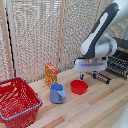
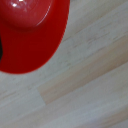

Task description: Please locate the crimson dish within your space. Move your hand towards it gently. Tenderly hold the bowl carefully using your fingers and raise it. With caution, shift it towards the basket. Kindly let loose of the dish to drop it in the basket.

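The crimson dish (image 1: 79,87) is a small glossy red bowl resting on the wooden table (image 1: 95,107), to the exterior view's right of the blue cup. My gripper (image 1: 87,76) hangs just above the dish's far rim, its blue-tipped fingers (image 1: 81,77) apart and holding nothing. The wrist view shows the dish (image 2: 30,35) from close above, filling one corner, with bare wood beside it. The red latticed basket (image 1: 17,101) stands at the exterior view's left, near the table's front, well away from the dish.
A blue cup (image 1: 57,93) stands beside the dish on the basket's side. An orange box (image 1: 51,74) stands upright behind the cup. A black rack (image 1: 118,65) sits at the exterior view's right. A woven screen (image 1: 40,35) backs the table.
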Controlling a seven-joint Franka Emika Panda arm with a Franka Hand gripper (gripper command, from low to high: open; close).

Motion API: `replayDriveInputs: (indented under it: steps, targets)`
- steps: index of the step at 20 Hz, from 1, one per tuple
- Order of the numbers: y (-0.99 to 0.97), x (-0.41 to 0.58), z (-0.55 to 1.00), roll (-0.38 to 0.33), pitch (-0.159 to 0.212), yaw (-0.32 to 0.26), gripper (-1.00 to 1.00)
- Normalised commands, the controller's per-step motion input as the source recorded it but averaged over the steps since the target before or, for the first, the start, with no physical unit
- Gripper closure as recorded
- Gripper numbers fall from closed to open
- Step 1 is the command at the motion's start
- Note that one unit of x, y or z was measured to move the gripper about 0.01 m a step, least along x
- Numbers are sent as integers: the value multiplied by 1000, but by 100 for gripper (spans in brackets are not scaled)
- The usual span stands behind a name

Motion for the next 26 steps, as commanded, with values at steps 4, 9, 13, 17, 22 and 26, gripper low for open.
replayDriveInputs:
  steps: [4, 9, 13, 17, 22, 26]
  targets:
    - [0, 0, -499, -28, -72, 36, -100]
    - [0, 6, -321, -20, -28, 35, 100]
    - [0, 0, -176, -5, 1, 14, 100]
    - [0, 0, -134, -1, 8, 0, 100]
    - [0, -2, -31, 0, 0, 0, 100]
    - [-74, 31, 370, 17, 75, -33, 100]
